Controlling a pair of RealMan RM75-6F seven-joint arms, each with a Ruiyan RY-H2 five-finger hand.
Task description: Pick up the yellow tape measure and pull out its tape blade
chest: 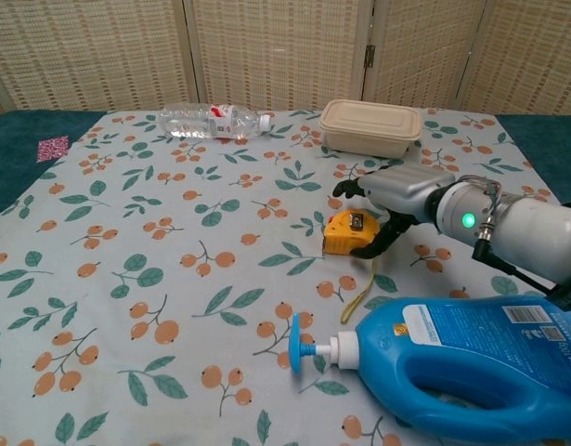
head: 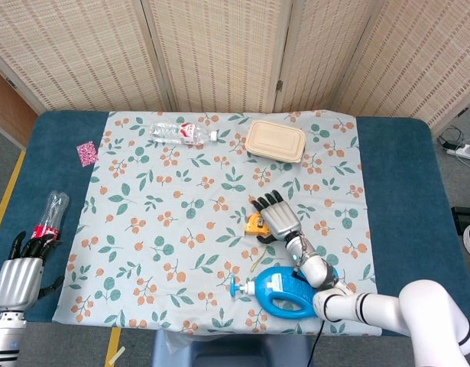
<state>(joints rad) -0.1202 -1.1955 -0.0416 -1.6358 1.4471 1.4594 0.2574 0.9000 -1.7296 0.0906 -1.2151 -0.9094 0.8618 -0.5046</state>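
The yellow tape measure (chest: 349, 231) (head: 255, 224) lies on the floral cloth, right of centre. A thin yellow strip (chest: 364, 286) trails from it toward the near edge. My right hand (chest: 396, 191) (head: 279, 219) arches over it with the fingers spread past its far side. The thumb (chest: 388, 236) curls down against its right side. The case still rests on the cloth. My left hand (head: 18, 277) hangs off the table's left front corner, holding nothing, and only the head view shows it.
A blue detergent bottle (chest: 471, 362) (head: 284, 290) lies on its side just in front of the tape measure. A beige lunch box (chest: 371, 125) and a water bottle (chest: 211, 121) sit at the back. Another bottle (head: 53, 212) lies at the left edge, and a pink patch (head: 86, 153) lies further back.
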